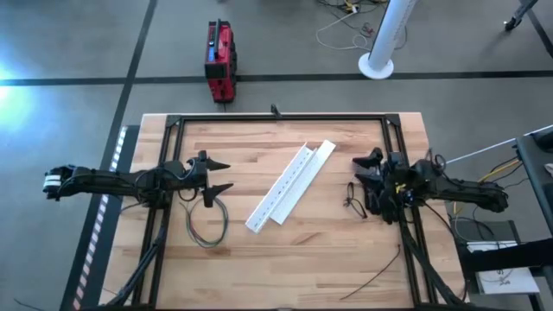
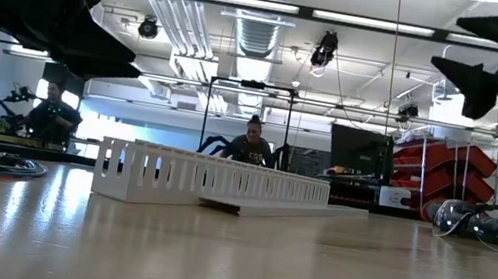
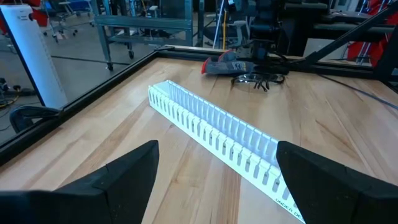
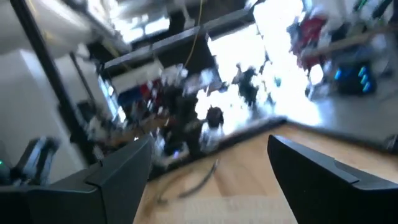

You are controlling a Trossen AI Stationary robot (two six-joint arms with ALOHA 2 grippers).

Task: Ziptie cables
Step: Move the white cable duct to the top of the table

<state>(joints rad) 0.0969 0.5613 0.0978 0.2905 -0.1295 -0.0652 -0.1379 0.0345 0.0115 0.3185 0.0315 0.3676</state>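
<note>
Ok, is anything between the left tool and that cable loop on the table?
Nothing visible. The left tool hovers open right over the cable loop, with only bare table around it. The white duct lies off toward the centre, clear of the path.

Both arms are extended inward from opposite table edges and held raised above the tabletop. The left gripper (image 1: 221,174) is shown with fingers (image 3: 121,180) spread wide apart, nothing lying between the jaws. The right gripper (image 1: 364,169) is likewise parted, its jaws unoccupied.
</note>
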